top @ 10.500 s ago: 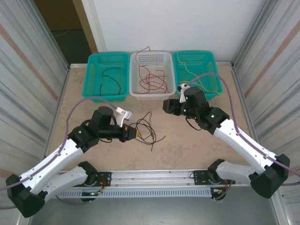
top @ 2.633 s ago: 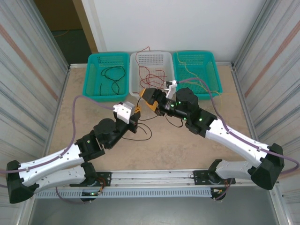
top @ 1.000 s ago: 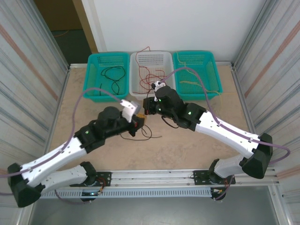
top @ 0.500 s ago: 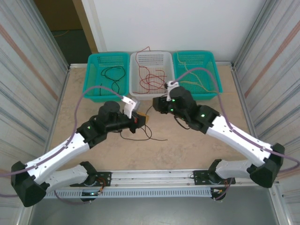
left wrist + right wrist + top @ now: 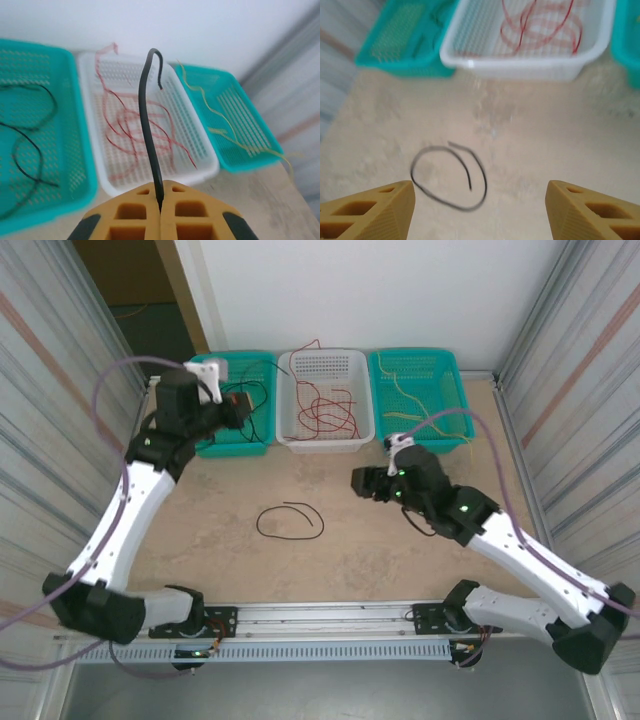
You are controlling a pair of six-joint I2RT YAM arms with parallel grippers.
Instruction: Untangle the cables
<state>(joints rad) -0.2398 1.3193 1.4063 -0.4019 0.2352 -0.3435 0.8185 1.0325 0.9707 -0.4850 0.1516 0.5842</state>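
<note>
Pinching one black cable clear for sorting

Left fingers point(image 5: 150, 216) clamp shut on a black cable point(image 5: 146, 125), held high over the left teal basket point(image 5: 258, 440) (black ones already lie there), likely to drop it in. Right fingers point(image 5: 370, 207) stand wide apart above the desk point(image 5: 350, 570). A second black cable point(image 5: 290, 520) lies looped alone where, half a second ago, both arms met over the tangle.

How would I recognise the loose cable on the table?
Look at the sandy table, in front of the white basket. A black cable lies there curled in a loop. It alone lies on bare tabletop; the red cables sit inside that basket.
</note>
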